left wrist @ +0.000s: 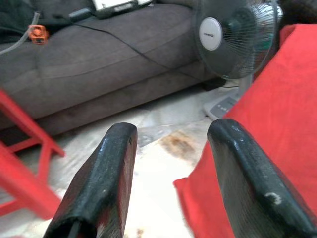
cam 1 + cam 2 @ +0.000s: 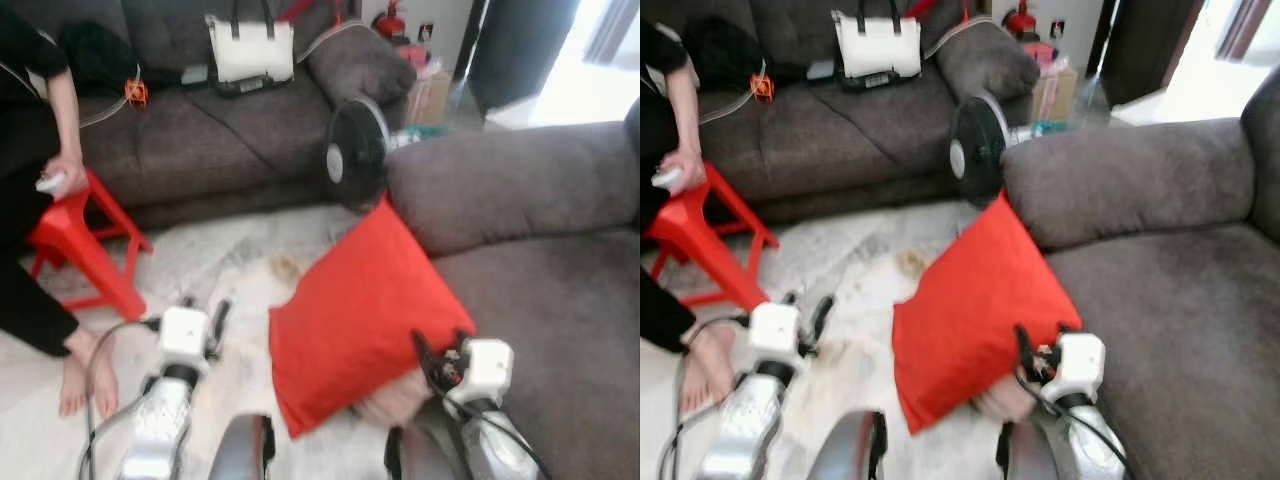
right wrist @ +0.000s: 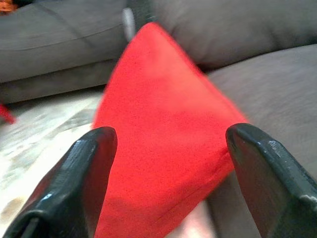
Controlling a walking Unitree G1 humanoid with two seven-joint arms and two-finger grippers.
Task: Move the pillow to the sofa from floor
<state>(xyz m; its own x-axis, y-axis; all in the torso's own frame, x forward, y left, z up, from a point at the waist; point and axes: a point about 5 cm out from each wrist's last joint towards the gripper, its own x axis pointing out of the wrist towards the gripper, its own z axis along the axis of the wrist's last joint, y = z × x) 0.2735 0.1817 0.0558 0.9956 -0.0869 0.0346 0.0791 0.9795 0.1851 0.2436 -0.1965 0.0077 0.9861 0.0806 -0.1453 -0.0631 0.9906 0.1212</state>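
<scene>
Open right tool [image 3: 168, 183] faces soft red pillow [image 2: 365, 315].

You have the pillow [image 2: 365, 310] leaning against the near sofa [image 2: 530, 300] at your right. The fan [image 2: 357, 152] stands just behind it. The stool [image 2: 85, 245] sits far left, before the far sofa [image 2: 220, 130].

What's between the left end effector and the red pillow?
Only bare pale floor separates the open left end effector from the red pillow, seen in the left wrist view; the pillow's edge lies just beside one finger.
</scene>
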